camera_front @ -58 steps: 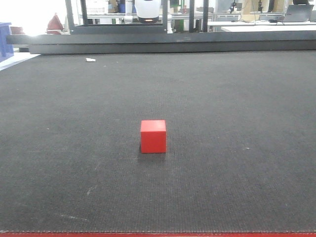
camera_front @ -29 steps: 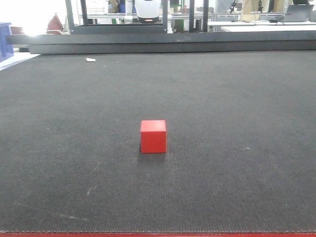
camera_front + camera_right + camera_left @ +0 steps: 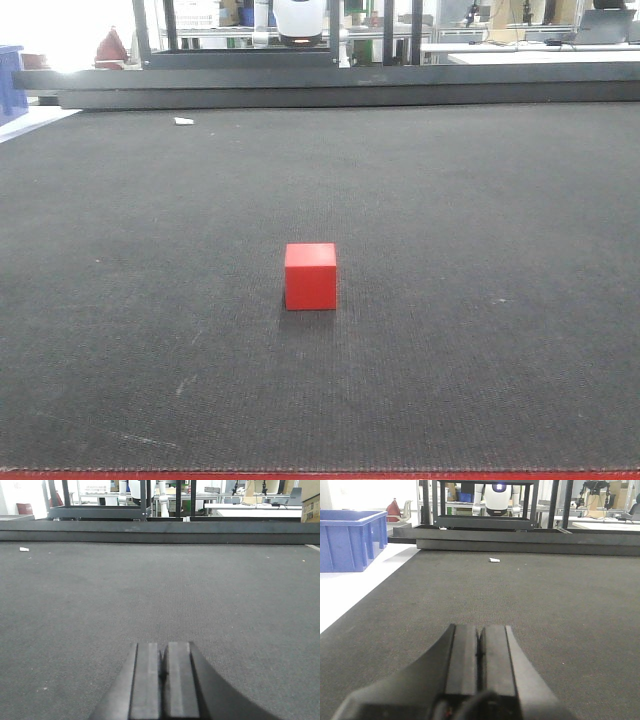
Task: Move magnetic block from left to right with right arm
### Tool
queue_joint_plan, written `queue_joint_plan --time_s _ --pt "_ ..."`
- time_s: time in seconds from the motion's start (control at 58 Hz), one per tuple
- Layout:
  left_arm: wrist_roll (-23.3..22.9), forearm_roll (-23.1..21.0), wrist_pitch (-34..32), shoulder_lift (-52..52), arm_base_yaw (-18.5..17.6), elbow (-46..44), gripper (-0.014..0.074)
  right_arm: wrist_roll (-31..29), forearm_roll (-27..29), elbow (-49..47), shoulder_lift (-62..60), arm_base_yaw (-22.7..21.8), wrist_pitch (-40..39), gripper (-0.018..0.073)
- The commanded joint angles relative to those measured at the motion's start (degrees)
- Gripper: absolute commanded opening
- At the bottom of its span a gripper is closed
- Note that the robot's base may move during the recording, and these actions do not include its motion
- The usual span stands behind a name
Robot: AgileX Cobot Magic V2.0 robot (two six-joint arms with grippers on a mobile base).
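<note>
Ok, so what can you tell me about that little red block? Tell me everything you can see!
The magnetic block is a small bright-red cube with plain, smooth, matte-looking faces and sharp edges, with no marks. The front view shows its front face and a lighter top. It sits flat and upright, squarely facing the camera, near the middle of the dark woven mat, with a thin shadow at its base. Only the mat touches it; nothing holds it.
</note>
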Motion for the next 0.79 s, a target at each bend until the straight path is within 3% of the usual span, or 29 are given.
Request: queue_joint_plan --time_s 0.0,0.276,0.603,0.775 --pt "-0.49 -0.4 -4.67 -0.55 -0.28 0.51 -0.0117 -0.35 -0.01 -0.1 -1.24 -0.23 -4.93 0.0055" --pt "-0.49 -0.4 -4.67 -0.55 -0.28 0.51 -0.0117 -0.35 -0.01 -2.23 -0.99 -0.23 -8.97 0.0055" --pt "-0.49 -0.4 -4.67 -0.55 -0.28 0.51 -0.0117 -0.35 -0.06 -16.8 8.3 -0.23 9.97 0.0055" --pt "-0.49 -0.4 -4.67 -0.55 -0.28 0.51 -0.0117 -0.35 -0.06 -20.43 16.26 0.18 14.37 0.0055"
